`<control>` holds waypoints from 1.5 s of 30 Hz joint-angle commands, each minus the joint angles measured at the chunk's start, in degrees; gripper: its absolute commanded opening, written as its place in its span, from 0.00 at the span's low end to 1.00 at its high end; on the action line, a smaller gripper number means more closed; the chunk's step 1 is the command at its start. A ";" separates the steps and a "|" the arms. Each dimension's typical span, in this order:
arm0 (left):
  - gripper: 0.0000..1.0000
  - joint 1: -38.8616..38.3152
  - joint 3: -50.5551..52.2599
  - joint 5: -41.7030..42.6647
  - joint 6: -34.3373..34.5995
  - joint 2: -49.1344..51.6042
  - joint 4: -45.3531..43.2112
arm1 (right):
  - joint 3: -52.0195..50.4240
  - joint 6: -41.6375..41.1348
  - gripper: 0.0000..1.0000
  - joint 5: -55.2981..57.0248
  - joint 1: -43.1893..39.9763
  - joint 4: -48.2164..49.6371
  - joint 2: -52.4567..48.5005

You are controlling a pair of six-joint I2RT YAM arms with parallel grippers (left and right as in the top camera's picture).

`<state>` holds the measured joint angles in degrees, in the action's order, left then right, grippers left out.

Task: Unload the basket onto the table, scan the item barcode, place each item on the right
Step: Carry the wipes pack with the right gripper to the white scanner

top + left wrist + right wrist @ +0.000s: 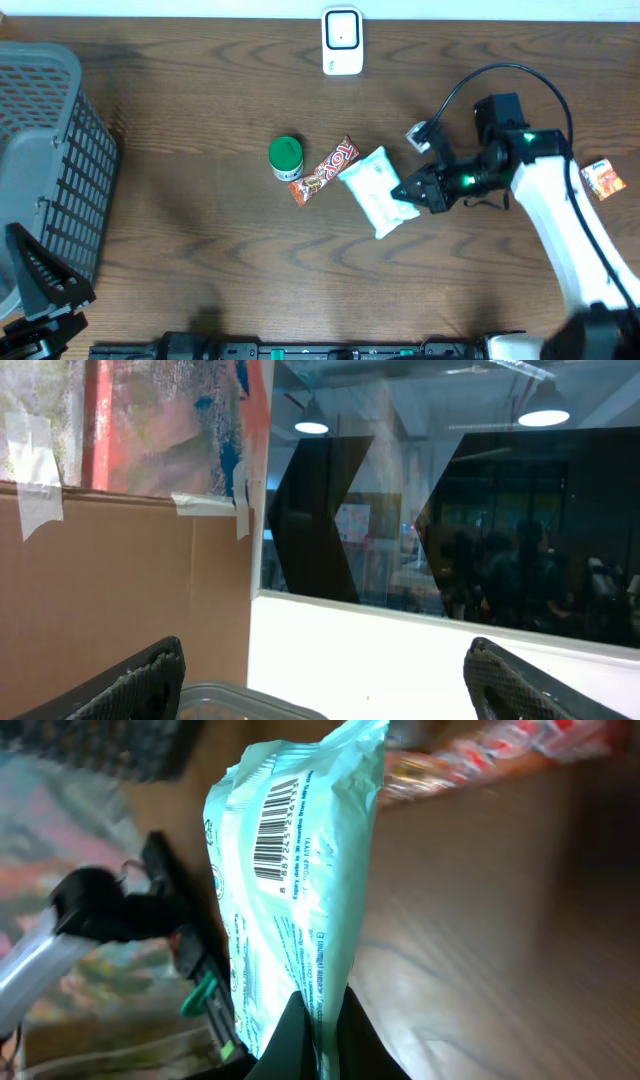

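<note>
My right gripper (pixel 408 192) is shut on one end of a white, pale-green plastic packet (pixel 376 188) at the table's middle right. In the right wrist view the packet (pixel 290 880) stands up from between the two black fingers (pixel 290 1040), and its barcode (pixel 275 830) faces the camera. A white scanner (pixel 341 41) stands at the table's far edge, well apart from the packet. My left gripper (pixel 322 685) is open with nothing between its fingers, at the near left by the basket.
A grey mesh basket (pixel 60 150) fills the left side. A green-lidded jar (pixel 286 156) and a red candy bar (pixel 325 171) lie just left of the packet. A small orange packet (pixel 603 179) lies at the right edge.
</note>
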<state>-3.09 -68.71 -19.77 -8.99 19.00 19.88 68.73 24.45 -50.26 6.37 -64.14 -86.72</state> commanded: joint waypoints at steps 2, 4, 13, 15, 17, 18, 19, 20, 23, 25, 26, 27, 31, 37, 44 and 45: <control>0.89 0.28 0.26 0.26 0.09 -0.20 0.20 | 0.72 2.38 0.01 -4.26 2.40 -1.73 8.57; 0.89 0.31 0.26 0.24 0.09 -0.20 0.17 | 0.72 1.70 0.01 -4.26 2.99 -2.58 10.82; 0.89 0.28 0.26 0.26 0.09 -0.20 0.20 | 0.72 -3.19 0.01 5.35 3.87 -1.22 12.00; 0.89 0.31 0.26 0.26 0.09 -0.20 0.20 | 0.72 -7.85 0.01 15.85 5.03 3.17 11.78; 0.89 0.31 0.26 0.26 0.09 -0.20 0.20 | 0.72 -14.69 0.01 25.62 7.28 10.78 10.82; 0.89 0.31 0.26 0.26 0.09 -0.20 0.20 | 0.72 -14.82 0.01 27.47 8.09 13.57 10.32; 0.89 0.31 0.26 0.26 0.09 -0.20 0.20 | 0.72 -15.39 0.01 30.32 9.14 17.18 9.27; 0.89 0.31 0.26 0.26 0.09 -0.20 0.20 | 0.72 -16.79 0.01 34.62 10.25 21.53 7.76; 0.89 0.28 0.26 0.26 0.09 -0.20 0.20 | 0.72 -18.29 0.01 45.55 12.50 30.80 2.99; 0.89 0.28 0.26 0.26 0.09 -0.20 0.20 | 0.96 -18.62 0.01 50.71 13.38 36.92 -0.83; 0.89 0.28 0.26 0.24 0.09 -0.20 0.20 | 1.40 -18.62 0.01 53.22 13.64 39.19 -2.73; 0.89 0.28 0.26 0.24 0.09 -0.20 0.20 | 2.40 -18.62 0.01 56.94 13.70 41.75 -5.35; 0.89 0.28 0.26 0.24 0.07 -0.20 0.90 | 8.90 -15.93 0.01 71.14 13.55 49.46 -15.19; 0.89 0.28 0.26 0.24 0.09 -0.09 1.95 | 23.61 -6.93 0.01 77.90 13.66 55.06 -27.87; 0.89 0.28 0.24 0.24 0.07 -0.09 1.99 | 40.17 3.96 0.01 86.62 15.34 59.47 -43.78; 0.89 0.28 0.24 0.24 0.07 -0.09 2.14 | 42.05 6.27 0.01 88.24 15.91 60.37 -45.66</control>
<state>-3.09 -68.69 -19.75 -8.99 19.00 22.06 104.99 21.69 29.52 20.36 -5.34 -126.19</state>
